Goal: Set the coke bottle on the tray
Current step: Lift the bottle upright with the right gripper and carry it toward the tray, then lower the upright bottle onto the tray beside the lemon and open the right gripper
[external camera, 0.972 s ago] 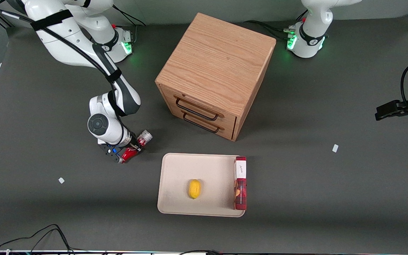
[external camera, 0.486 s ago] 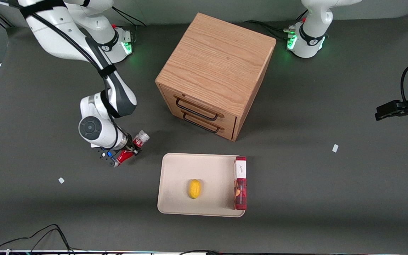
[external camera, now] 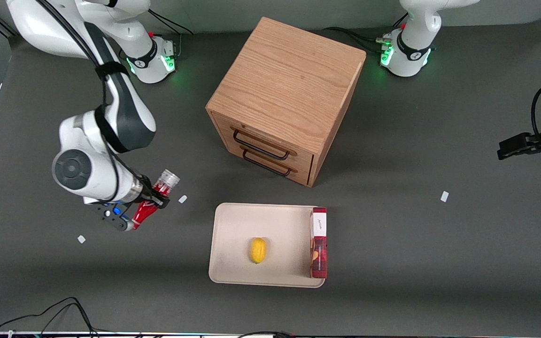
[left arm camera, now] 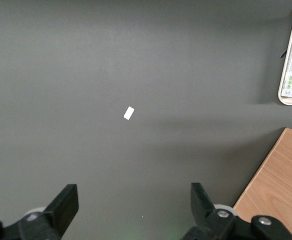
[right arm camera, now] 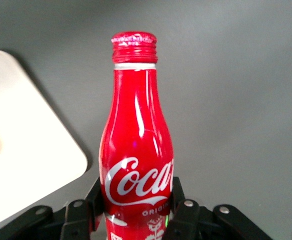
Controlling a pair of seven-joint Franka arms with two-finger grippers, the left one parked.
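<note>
So the pincer (external camera: 150, 203) has the coke (external camera: 152, 202) clamped, one finger (right arm camera: 80, 220) pressed on each side of the body right around the white logo. It's up in the air over the dark table (external camera: 392, 263), toward the working arm's end, with nothing but bare tabletop underneath it. From the front the coke is tilted, silver-grey base (external camera: 169, 178) pointing up and away from the front camera, the red neck poking out of the grip on the side nearer the camera.

The tray (external camera: 237, 225) sits on the table off to the side of the pincer, toward the middle, and lower than it. Clear gap between them, the coke isn't over the tray at all. In the wrist view a rounded corner of the tray (right arm camera: 30, 165) shows just beside the coke (right arm camera: 137, 150), with a sliver of yellow at the edge of the frame.

On the tray there's a lemon (external camera: 258, 250) about in the middle, and a red box (external camera: 319, 241) lying along the tray edge farthest from the pincer.

The wooden cabinet (external camera: 289, 89) stands farther from the front camera than the tray, two drawers with dark handles facing the tray, well away from the pincer.

A small white scrap (external camera: 182, 199) lies on the table right next to the pincer, between it and the tray. Another one (external camera: 81, 239) is a bit nearer the camera than the pincer, and a third (external camera: 444, 196) is way off toward the parked arm's end.
</note>
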